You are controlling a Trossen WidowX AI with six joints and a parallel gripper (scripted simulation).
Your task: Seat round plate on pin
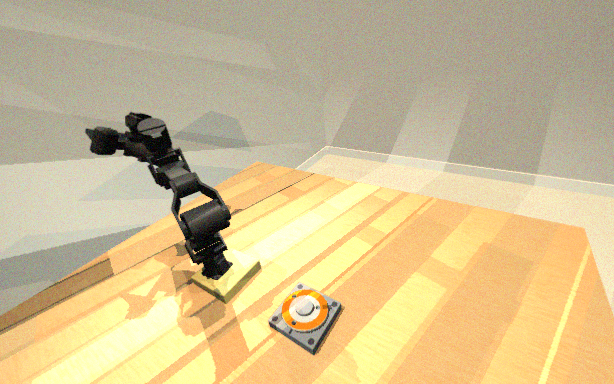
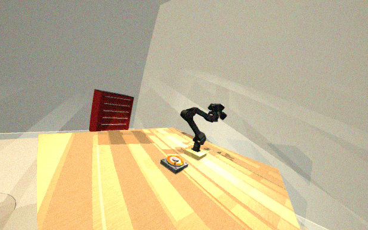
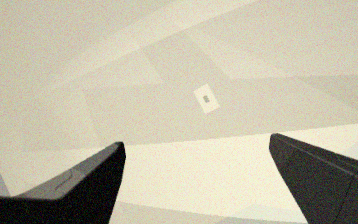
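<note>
Counter of banded wooden planks, pale yellow to orange, carries everything; arm, matte black and jointed, stands on a small cream block just beside the base and bends up and away from it; hand is high and well apart from the base, facing blank wall, fingers spread wide with nothing between them; base is a flat grey square, bolt heads at its corners; round plate sits on it, an orange ring around a white centre and pale post; tab, hole and pin too small to tell apart. Judgement: task not yet begun, approach step in hand; next move calls for swinging down over the plate, finding the tab, then turning the plate until the hole meets the pin.
</note>
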